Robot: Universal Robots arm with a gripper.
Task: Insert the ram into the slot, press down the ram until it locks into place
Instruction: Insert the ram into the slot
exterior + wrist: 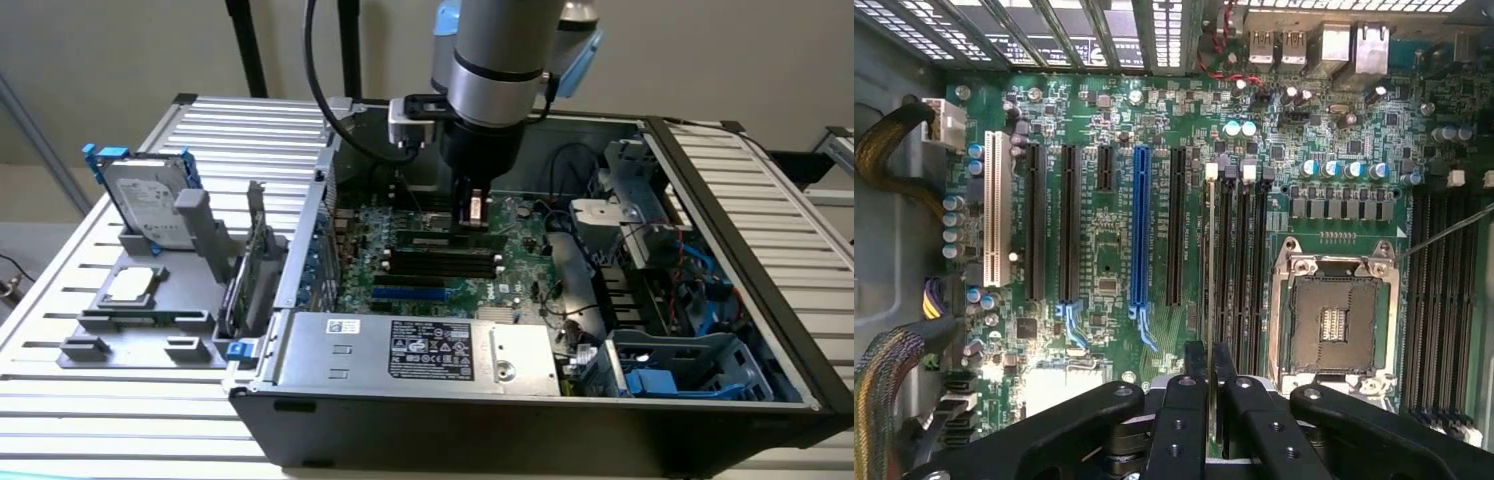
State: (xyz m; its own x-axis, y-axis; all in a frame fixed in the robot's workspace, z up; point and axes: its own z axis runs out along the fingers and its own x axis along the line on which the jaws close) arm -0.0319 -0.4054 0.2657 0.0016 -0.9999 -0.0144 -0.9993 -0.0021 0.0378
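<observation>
My gripper (pixel 470 215) hangs inside the open computer case, low over the motherboard (pixel 400 225). In the wrist view its black fingers (pixel 1195 365) are shut on the ram (pixel 1211 270), seen edge-on as a thin pale line. The ram runs along the slot (pixel 1212 178), whose white end clip shows at its far end. That slot is the one in its bank farthest from the CPU socket (pixel 1334 320). Three more black slots (pixel 1242 270) lie beside it. I cannot tell whether the ram's edge sits in the slot or just above it.
A blue expansion slot (pixel 1142 230), a white one (pixel 997 210) and black ones lie beside the memory bank. Braided cables (pixel 884 150) curl at the case wall. A silver power supply (pixel 414 350) fills the case's front. A hard drive (pixel 147 205) stands on a grey fixture outside.
</observation>
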